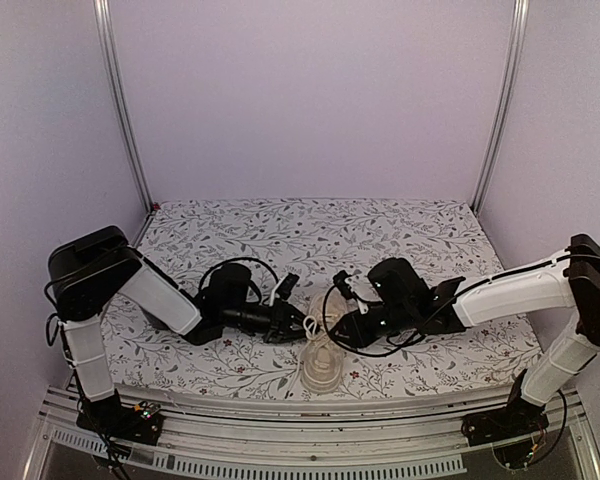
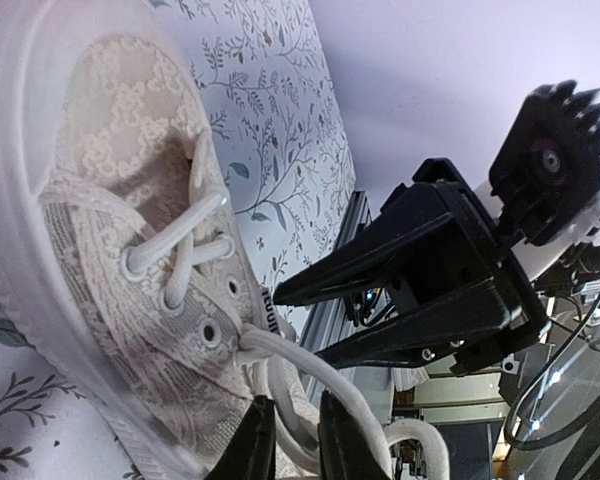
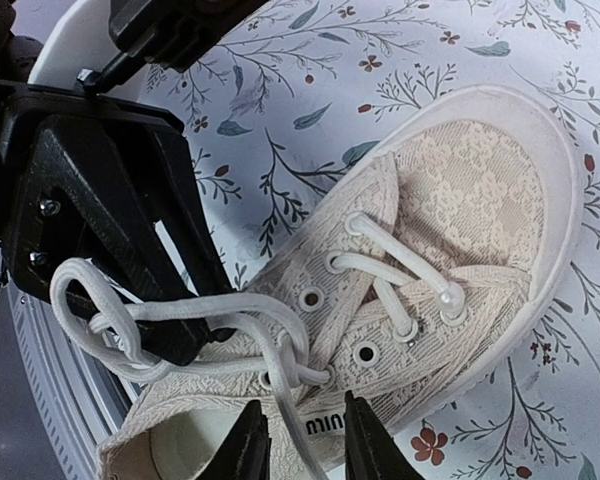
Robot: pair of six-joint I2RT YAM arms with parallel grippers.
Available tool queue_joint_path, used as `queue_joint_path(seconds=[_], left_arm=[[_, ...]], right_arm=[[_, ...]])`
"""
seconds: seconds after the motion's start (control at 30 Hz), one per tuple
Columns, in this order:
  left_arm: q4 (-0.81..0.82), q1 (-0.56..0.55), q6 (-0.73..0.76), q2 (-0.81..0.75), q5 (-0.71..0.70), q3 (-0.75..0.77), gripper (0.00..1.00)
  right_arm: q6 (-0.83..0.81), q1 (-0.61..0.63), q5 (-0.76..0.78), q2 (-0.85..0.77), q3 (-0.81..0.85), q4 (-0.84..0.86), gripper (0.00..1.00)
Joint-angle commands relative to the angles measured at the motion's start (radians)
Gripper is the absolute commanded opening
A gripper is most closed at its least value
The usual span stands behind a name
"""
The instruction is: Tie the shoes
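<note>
- The cream shoe (image 1: pixel 320 368) sits at the 6 o'clock edge of the desk (image 1: pixel 230 230), on a cloth printed with leaves and flowers. Its toe points to 12 o'clock and its opening to 6.
- My left gripper (image 1: pixel 292 322) comes in low from 9 o'clock and hovers at about 11 o'clock of the shoe, over the laces.
- In the left wrist view its fingers are drawn in to roughly the width of a lace (image 3: pixel 210 312), with a pale strand pinched in the slit between them. A thicker strand runs from a side eyelet across the right-hand finger.
- My right gripper (image 1: pixel 348 325) reaches in from 3 o'clock and sits at about 1 o'clock of the shoe, facing the left gripper, the two near each other but apart.
- Its jaws stand spread. In the right wrist view they straddle the side of the shoe at the printed label, and a strand drops between them, touching neither finger.
- From the shoe's opening, strands stretch across the left gripper and end in a small loop beyond it.
- Toward the toe the lace crosses in neat rungs.
</note>
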Motion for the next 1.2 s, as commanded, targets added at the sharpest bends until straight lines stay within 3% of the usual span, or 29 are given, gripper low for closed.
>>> queue_joint_path(seconds=[0.0,0.53,0.7,0.93,1.17], left_arm=[[0.002,0.006,0.016,0.024,0.028,0.036,0.16],[-0.022,0.009,0.028,0.013,0.015,0.027,0.0],[-0.026,0.018,0.027,-0.016,-0.022,-0.001,0.0],[-0.026,0.017,0.029,-0.019,-0.02,-0.003,0.0],[-0.024,0.018,0.032,-0.024,-0.018,-0.001,0.0]], right_arm=[[-0.009,-0.001,-0.017,0.019,0.017,0.025,0.27],[-0.007,0.0,-0.002,0.009,0.021,0.03,0.23],[-0.033,0.0,-0.016,-0.023,0.047,0.027,0.32],[-0.06,0.006,-0.087,0.027,0.144,0.075,0.53],[-0.08,0.029,-0.136,0.12,0.228,0.094,0.55]])
